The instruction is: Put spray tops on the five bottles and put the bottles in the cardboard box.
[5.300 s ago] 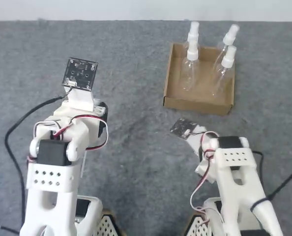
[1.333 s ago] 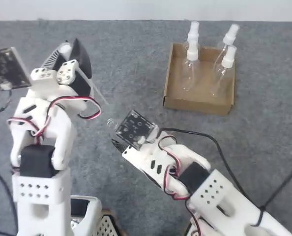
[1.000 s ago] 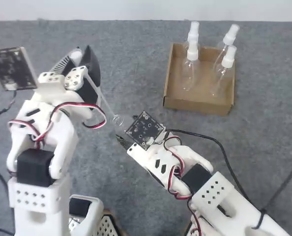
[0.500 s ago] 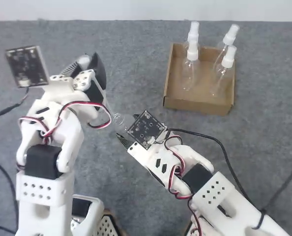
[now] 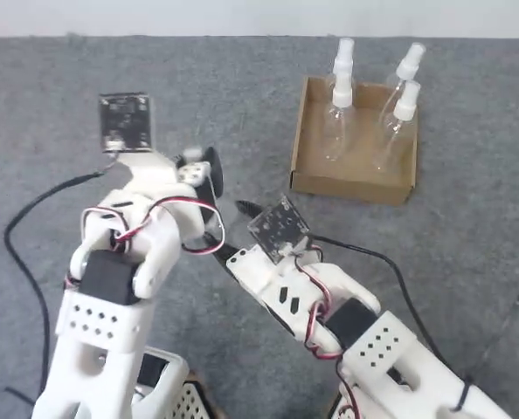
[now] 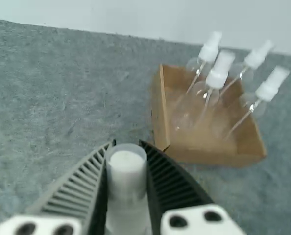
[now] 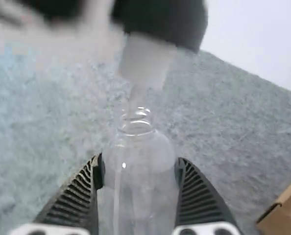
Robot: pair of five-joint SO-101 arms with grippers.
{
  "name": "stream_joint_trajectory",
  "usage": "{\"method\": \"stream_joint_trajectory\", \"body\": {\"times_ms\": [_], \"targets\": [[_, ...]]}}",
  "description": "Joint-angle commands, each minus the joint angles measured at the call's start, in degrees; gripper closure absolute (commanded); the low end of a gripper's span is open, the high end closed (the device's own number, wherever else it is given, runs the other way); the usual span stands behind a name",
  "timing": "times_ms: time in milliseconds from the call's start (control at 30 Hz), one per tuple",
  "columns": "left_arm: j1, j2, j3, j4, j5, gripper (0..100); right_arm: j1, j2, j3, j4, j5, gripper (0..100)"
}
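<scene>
Your left hand (image 6: 126, 147) clenches the spray top (image 6: 127, 171) | your right hand (image 7: 138, 165) grasps the uncapped bottle (image 7: 137, 198), top just above its neck, outside the cardboard box (image 5: 351, 186) | four capped bottles (image 5: 338, 118) stand inside that box.

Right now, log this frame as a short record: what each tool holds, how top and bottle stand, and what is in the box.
Left tool: shut on the spray top
Right tool: shut on the uncapped bottle
Top and bottle: top held just above the open neck, not seated
Cardboard box: four capped bottles inside
Task left: fifth bottle to cap and box
</scene>
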Motion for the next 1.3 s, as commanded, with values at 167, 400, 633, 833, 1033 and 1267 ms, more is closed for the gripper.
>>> {"method": "stream_joint_trajectory", "body": {"times_ms": [167,400,633,833,1033,1267], "targets": [[0.26,-5.71,0.66,3.96,-3.43,87,0.84,-4.18,1.49,-4.00,-0.79,99.3],[-0.53,-11.16,-2.33,4.75,-6.51,82,0.84,-4.09,1.67,-3.91,-0.62,99.3],[-8.88,-4.48,-7.87,4.31,-6.33,82,0.84,-4.62,1.49,-1.89,-0.53,99.3],[-10.46,-3.96,-4.97,4.31,-6.59,82,0.84,-4.62,1.41,-1.71,-0.53,99.3],[-6.86,-3.96,0.75,3.52,-6.86,82,0.84,-4.62,1.32,-1.71,-0.53,99.3],[-5.27,-4.13,2.68,2.37,-6.51,82,1.80,-4.62,-1.58,2.68,-0.53,99.3]]}}
